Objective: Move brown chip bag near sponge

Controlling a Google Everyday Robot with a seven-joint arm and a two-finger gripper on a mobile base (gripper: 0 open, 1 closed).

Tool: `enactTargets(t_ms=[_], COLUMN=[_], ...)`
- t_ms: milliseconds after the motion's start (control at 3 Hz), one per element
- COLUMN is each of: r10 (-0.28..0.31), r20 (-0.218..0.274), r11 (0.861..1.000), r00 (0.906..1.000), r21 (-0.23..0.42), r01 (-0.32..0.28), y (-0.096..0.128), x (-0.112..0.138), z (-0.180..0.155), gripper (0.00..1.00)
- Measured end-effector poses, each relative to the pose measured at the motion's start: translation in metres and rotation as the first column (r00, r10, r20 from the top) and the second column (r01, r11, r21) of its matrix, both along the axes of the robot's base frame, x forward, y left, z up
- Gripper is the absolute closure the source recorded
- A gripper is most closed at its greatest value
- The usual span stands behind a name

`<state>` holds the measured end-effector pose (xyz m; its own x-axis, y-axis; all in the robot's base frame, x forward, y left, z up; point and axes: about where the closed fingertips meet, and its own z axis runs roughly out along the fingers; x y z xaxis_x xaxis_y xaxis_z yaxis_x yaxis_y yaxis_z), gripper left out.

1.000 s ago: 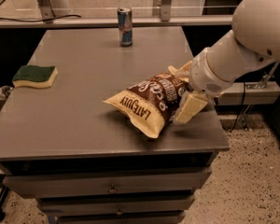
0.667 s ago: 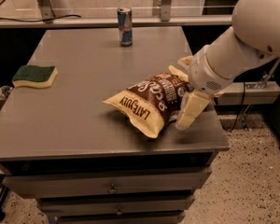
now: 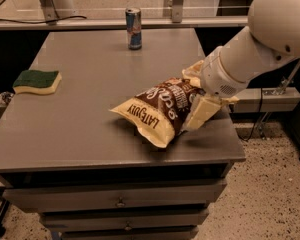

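The brown chip bag [image 3: 157, 109] lies on the grey table [image 3: 90, 119] near its right front, with its pale "LATE JULY" end pointing towards the front left. My gripper [image 3: 196, 94] comes in from the right. Its cream fingers [image 3: 200, 115] stand on either side of the bag's right end and are closing on it. The sponge [image 3: 37, 81], green on top and pale yellow below, lies at the table's left edge, far from the bag.
A blue and silver drink can [image 3: 134, 28] stands upright at the back middle of the table. Drawers [image 3: 120, 201] sit under the tabletop. A rail and shelf [image 3: 270, 96] lie to the right behind my arm.
The near finger has shifted very slightly against the bag. The bag, sponge and can have stayed where they were.
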<state>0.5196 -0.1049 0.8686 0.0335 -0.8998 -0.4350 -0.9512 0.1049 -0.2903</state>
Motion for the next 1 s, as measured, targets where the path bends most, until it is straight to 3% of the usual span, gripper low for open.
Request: enactTargets(t_ms=[667,1000], r10=[0.039,0.074], r20=[0.022,0.048], r11=[0.999,0.996], r00=[0.999,0.9961], r21=[0.016,0.037], r01=[-0.04,-0.076], y=[0.012,0.031], x=[0.012,0.025], z=[0.01,0.021], gripper=[0.63,0.87])
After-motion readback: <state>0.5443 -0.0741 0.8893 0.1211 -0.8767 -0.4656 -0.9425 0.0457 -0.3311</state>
